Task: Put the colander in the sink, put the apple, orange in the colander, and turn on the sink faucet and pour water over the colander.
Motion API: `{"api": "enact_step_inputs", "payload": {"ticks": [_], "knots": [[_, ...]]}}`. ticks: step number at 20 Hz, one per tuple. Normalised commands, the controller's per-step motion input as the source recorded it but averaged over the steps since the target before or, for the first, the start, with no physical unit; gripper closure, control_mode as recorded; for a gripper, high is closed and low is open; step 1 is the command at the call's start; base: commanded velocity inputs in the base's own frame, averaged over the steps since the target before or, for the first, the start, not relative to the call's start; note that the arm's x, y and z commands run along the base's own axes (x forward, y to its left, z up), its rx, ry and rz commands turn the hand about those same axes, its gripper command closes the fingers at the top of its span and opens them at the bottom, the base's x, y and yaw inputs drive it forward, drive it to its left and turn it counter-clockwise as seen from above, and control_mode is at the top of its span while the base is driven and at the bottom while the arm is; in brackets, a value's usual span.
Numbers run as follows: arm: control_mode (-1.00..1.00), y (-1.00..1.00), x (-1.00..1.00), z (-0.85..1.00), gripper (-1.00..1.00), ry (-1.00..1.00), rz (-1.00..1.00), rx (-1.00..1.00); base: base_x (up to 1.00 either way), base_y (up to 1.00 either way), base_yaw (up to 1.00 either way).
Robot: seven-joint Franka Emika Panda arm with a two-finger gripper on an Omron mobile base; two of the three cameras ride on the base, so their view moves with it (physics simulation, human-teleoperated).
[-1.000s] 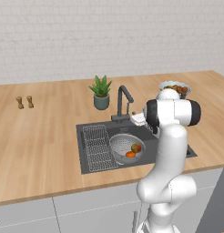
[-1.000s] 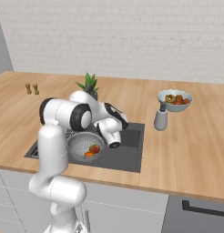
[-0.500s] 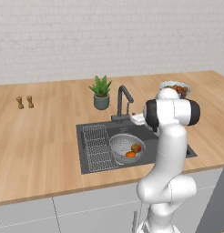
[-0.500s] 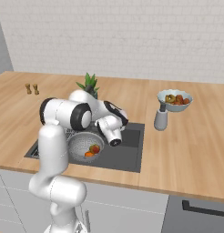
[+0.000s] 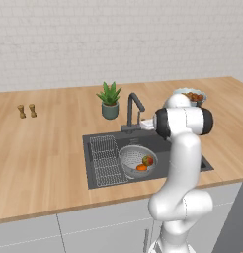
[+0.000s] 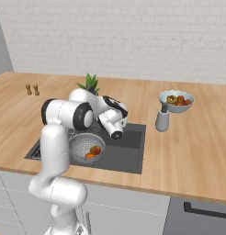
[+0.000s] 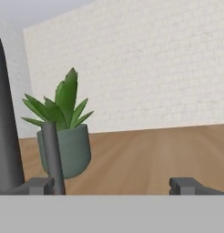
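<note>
The colander is sitting in the sink, beside the ribbed drainboard, and the apple and orange are lying inside it, touching each other. In the right base view the colander is showing at the left end of the sink, with the apple just above the orange. The faucet is standing at the back rim of the sink, its spout curving toward the basin; no stream is showing beneath it. The tool is hovering level with the faucet's base, its jaws standing wide apart and holding nothing. In the hand view a thin dark lever is rising just beside the left fingertip, and whether they are touching cannot be told; the faucet's thick neck is standing at the far left. A potted plant is sitting on the worktop behind the faucet. To the right a fruit bowl and a grey pot are standing near each other, and two small shakers are standing far left.
</note>
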Motion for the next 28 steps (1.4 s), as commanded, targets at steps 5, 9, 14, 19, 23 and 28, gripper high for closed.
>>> {"api": "enact_step_inputs", "payload": {"ticks": [5, 9, 14, 19, 23, 28], "knots": [[-1.00, 0.12, 0.13, -0.02, -1.00, 0.00, 0.00, 0.00, 0.00, 0.00, 0.00], [-1.00, 0.16, 0.00, 0.00, -1.00, 0.00, 0.00, 0.00, 0.00, 0.00, 0.00], [-1.00, 0.14, 0.00, 0.00, -1.00, 0.00, 0.00, 0.00, 0.00, 0.00, 0.00], [-1.00, 0.15, 0.00, 0.00, -1.00, 0.00, 0.00, 0.00, 0.00, 0.00, 0.00], [-1.00, 0.02, 0.01, 0.00, -1.00, 0.00, 0.00, 0.00, 0.00, 0.00, 0.00], [-1.00, 0.00, 0.16, 0.00, -1.00, 0.00, 0.00, 0.00, 0.00, 0.00, 0.00]]}}
